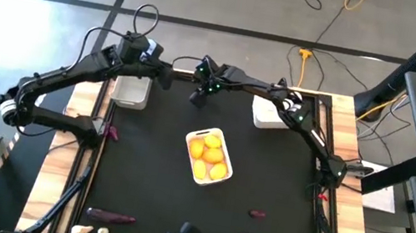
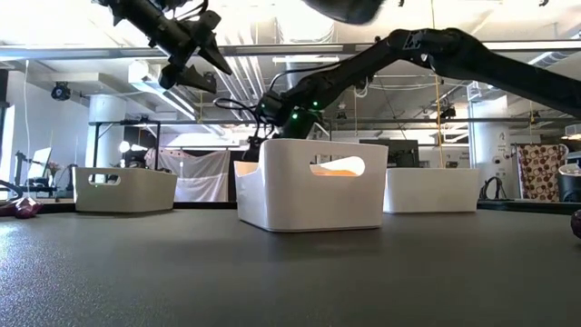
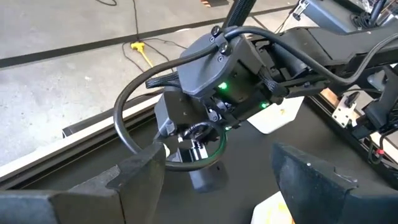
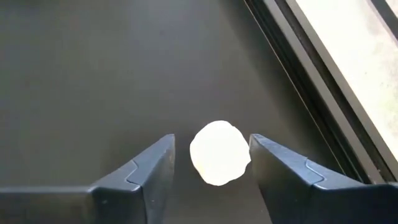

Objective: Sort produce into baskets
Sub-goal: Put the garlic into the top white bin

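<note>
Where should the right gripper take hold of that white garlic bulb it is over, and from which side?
Grip the white garlic bulb across its round middle, coming straight down from above. It lies alone on the black mat, and the right gripper already has open fingers on either side of it, so probably only lowering and closing is needed.
</note>
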Robot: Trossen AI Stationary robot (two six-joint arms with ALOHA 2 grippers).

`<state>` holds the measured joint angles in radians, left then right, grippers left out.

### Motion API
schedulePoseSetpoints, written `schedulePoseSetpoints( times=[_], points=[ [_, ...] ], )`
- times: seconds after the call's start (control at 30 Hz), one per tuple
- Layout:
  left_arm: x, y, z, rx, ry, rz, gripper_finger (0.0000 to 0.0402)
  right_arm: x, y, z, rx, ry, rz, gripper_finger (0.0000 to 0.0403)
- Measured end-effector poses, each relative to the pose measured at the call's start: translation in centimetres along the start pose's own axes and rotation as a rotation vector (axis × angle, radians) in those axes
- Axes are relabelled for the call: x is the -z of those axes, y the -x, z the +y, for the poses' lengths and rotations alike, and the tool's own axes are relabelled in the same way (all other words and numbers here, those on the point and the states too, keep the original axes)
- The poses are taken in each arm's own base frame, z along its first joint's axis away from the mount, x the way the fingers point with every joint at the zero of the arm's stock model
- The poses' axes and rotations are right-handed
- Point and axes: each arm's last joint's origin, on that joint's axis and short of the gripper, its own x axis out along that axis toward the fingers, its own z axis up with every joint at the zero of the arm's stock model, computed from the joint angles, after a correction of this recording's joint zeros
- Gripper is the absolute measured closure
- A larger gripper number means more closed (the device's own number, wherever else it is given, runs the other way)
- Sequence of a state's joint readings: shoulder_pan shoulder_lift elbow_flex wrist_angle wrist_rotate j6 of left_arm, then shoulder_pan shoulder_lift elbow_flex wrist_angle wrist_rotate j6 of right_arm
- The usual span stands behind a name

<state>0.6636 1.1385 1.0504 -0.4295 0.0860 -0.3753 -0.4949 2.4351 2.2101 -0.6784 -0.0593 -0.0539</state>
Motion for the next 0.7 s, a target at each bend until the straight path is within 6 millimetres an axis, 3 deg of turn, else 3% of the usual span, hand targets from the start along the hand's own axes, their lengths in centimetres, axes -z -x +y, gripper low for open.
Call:
schedulePoseSetpoints(
  times=[0.5,0.7],
  points=[
    [0.0,0.0,0.0,0.000,-0.017,-0.002,0.0132,-0.6,0.4,0.6,-0.006,-0.058,-0.024,0.0383],
    [0.0,0.0,0.0,0.001,-0.021,-0.004,0.0132,-2.9,4.0,0.7,-0.032,-0.072,-0.095,0.0390]
  ],
)
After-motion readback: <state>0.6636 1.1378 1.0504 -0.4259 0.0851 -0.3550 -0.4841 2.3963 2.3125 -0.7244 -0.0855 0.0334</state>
